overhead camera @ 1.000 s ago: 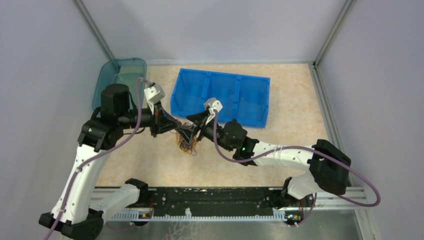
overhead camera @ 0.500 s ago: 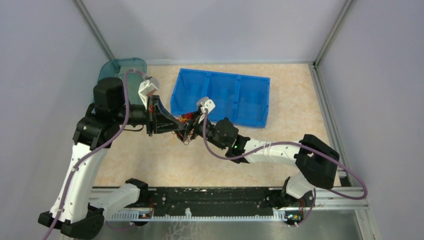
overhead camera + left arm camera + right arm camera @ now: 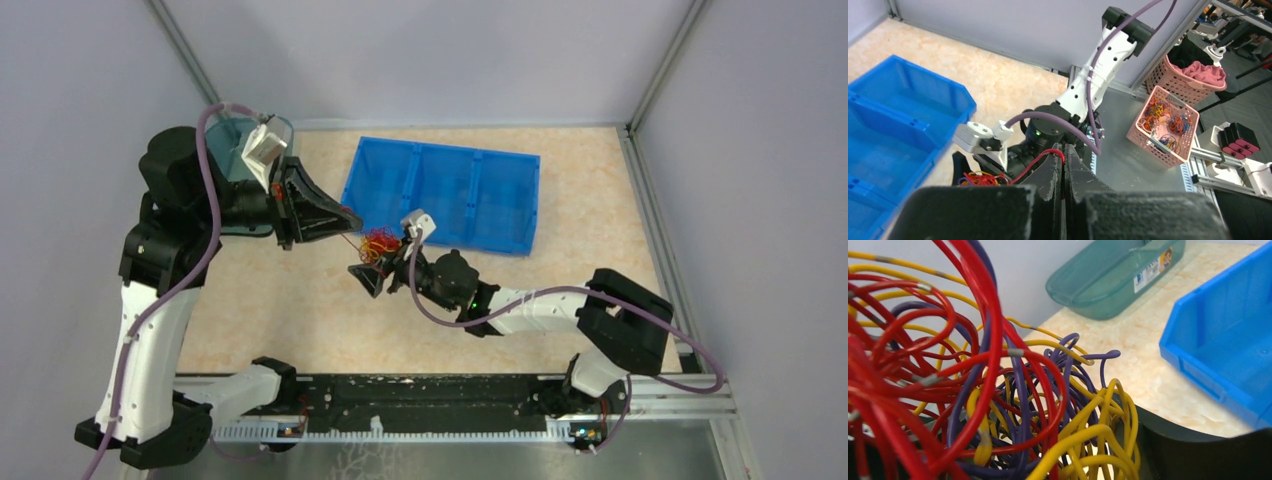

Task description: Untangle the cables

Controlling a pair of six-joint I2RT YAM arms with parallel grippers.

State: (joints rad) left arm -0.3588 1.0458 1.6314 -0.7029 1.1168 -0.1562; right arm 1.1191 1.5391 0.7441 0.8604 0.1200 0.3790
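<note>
Your left arm stands tall with its elbow high, and its wrist points about level and rightward. Your right arm lies low, stretched left along the bench (image 3: 590,200). Since the earlier frames, the left arm has risen and pulled back, so the left pincer (image 3: 348,213) is now apart from the right pincer (image 3: 378,262). The cables (image 3: 378,241) were already up off the bench, and the right pincer has sunk a little with them. The left pincer is clamped fully together on one red cable (image 3: 1040,161), which runs taut from its tips down to the tangle. The right pincer's jaws stand wide and clasp the rest of the cables, which fill the gap between its fingers. The blue bin (image 3: 450,148) is just beyond the right pincer, and the teal tub (image 3: 1108,285) is behind the left one.
</note>
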